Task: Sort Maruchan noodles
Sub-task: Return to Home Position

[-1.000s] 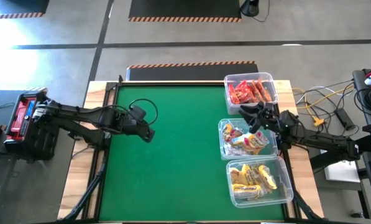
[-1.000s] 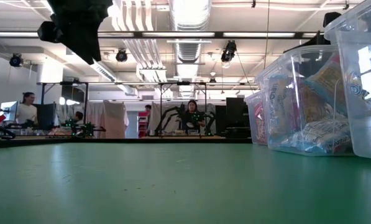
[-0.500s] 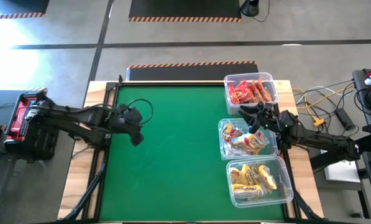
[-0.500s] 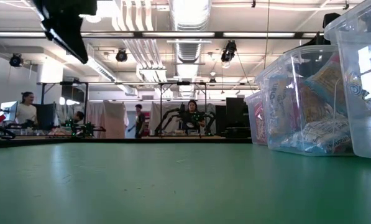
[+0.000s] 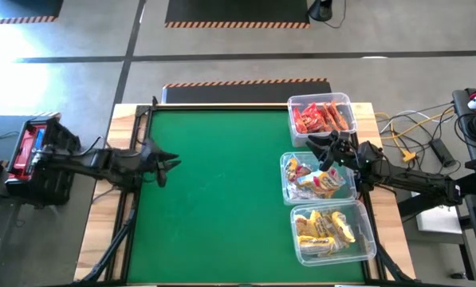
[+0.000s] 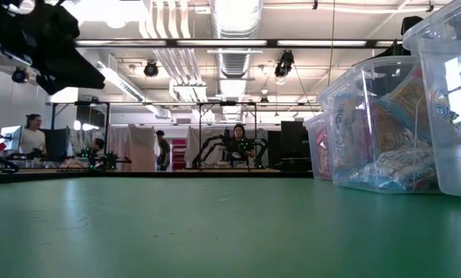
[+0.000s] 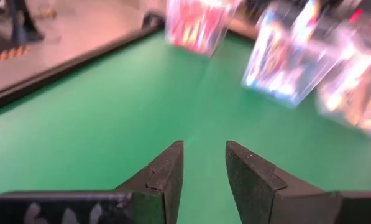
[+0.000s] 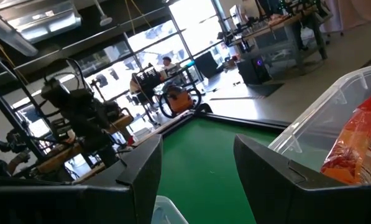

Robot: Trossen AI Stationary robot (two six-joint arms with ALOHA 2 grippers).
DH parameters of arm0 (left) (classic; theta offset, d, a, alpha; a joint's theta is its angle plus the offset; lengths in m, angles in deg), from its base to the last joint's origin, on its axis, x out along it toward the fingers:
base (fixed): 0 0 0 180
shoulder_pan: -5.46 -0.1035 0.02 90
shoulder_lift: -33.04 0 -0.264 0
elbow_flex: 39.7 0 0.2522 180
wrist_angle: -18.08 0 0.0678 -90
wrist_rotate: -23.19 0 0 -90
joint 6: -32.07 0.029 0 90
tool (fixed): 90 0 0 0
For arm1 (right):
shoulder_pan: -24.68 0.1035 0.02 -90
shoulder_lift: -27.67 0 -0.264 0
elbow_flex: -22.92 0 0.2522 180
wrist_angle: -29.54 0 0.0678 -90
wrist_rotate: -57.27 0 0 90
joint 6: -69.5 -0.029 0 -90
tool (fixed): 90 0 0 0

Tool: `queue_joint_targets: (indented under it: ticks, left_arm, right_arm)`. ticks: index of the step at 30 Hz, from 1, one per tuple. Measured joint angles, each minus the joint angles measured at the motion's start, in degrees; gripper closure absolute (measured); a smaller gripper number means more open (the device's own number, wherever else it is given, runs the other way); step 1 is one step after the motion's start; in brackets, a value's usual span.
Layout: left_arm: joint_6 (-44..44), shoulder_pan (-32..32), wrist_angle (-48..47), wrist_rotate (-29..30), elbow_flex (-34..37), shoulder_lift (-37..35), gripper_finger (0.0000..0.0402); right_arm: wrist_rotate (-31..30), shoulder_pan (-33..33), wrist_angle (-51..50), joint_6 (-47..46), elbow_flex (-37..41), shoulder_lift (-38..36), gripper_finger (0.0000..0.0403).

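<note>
Fingers of the left gripper: standing a little apart, gripping nothing, hovering at the left edge of the green table.

Ahead of them: bare green surface. Well across it, the Maruchan noodles are lying inside three clear bins, which line the right edge in a near-to-far row.
- Nearest bin: yellow packets.
- Middle bin: multicoloured packets.
- Farthest bin: red packets.

Right gripper: much nearer, hanging between the middle and far bins, fingers about half open, empty.

Judgement: no packet is lying loose, so the sorting is looking complete.

The high view is showing every bin's contents. The low view is showing packets through the bin walls.
</note>
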State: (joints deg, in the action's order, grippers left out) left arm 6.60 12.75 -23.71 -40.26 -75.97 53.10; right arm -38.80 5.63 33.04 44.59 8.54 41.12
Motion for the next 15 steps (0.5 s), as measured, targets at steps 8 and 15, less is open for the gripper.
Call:
queue_joint_targets:
  ticks: [8,15]
  left_arm:
    - [1.5,0.0,11.7,4.5,10.2,-11.9,0.0299]
    - [5.7,0.0,19.0,8.1,15.5,-16.9,0.0299]
  right_arm:
    - [0.0,0.0,-0.1,0.0,0.0,0.0,0.0216]
    - [0.0,0.0,-0.1,0.0,0.0,0.0,0.0216]
